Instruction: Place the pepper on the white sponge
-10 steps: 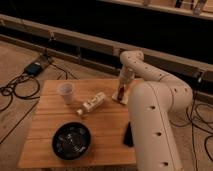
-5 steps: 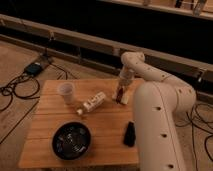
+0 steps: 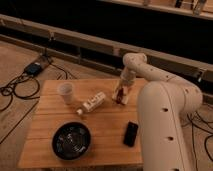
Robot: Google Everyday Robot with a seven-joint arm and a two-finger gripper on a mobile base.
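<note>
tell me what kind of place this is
Probably a lab or test space, not a home: a bare wooden table on carpet, loose cables and a power box on the floor, long dark railings behind. The gripper hangs over the table's far right edge.

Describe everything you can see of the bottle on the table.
The bottle is clear plastic with a white label around its middle. It lies on its side on the wooden table, slanting, neck end toward the black bowl. The cup stands to its left and the claw hangs to its right; nothing touches it but the table.
</note>
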